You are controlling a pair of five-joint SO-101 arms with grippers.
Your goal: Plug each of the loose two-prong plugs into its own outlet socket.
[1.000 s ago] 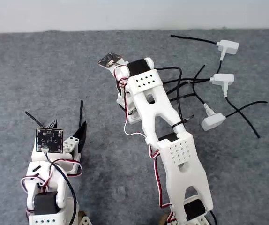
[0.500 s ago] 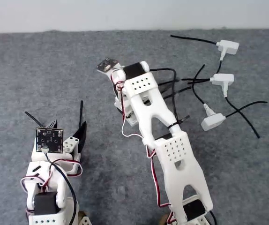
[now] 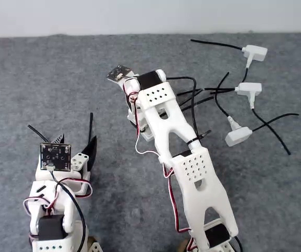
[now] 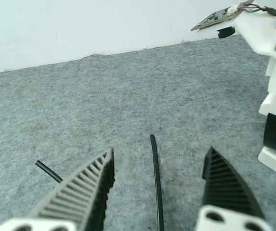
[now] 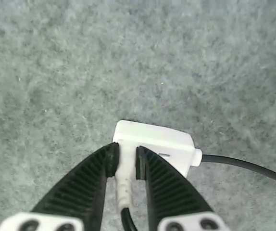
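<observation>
My right gripper (image 5: 125, 161) is shut on a white two-prong plug (image 5: 123, 185) that meets the side of a white outlet socket block (image 5: 157, 142) lying on the grey mat; a black cord leaves the block. In the high view the right arm (image 3: 161, 100) reaches to mid-table and covers its own fingers. Three more white plug or socket pieces lie at the right: one at the back (image 3: 255, 51), one in the middle (image 3: 249, 88) and one nearer (image 3: 238, 136), each on black cords. My left gripper (image 4: 159, 154) stands open over a loose black cord end (image 4: 155, 178).
Black cords (image 3: 213, 92) cross and tangle between the right arm and the white pieces at the right. A second loose cord end (image 4: 49, 171) lies beside the left fingers. The grey mat (image 3: 45, 79) ends at a pale wall at the back.
The right arm's wrist has shifted slightly to the left and towards the front. The left arm has not moved.
</observation>
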